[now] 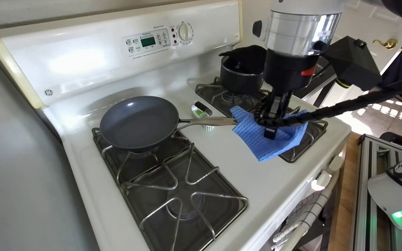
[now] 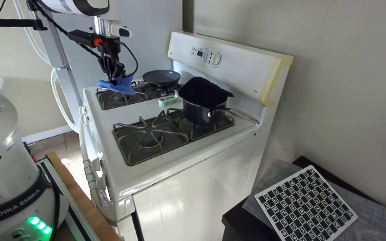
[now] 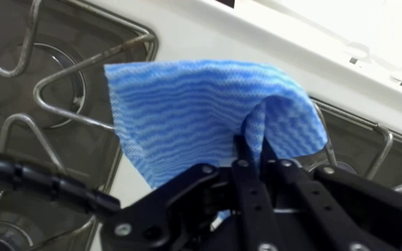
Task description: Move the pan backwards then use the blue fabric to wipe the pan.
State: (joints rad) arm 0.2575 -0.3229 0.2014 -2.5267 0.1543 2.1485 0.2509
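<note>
Over the white enamel stovetop [image 1: 229, 153], the black two-finger gripper [image 3: 253, 143] is clamped on the bright blue rippled cloth [image 3: 187, 111], while the wide, shallow, dark-grey round frying pan [image 1: 140, 122] rests at the stovetop's rear, its repositioning apparently complete and its wiping outstanding.

The white GE gas range [image 1: 232, 162] bore a black saucepan [image 2: 196, 112] at its rear and a scrub brush [image 2: 168, 101] between its burner grates [image 1: 219, 196]. A checked towel [image 1: 305, 214] hung at the range's front; a marker checkerboard [image 2: 306, 205] lay beside the range, opposite the refrigerator [image 2: 149, 33].
</note>
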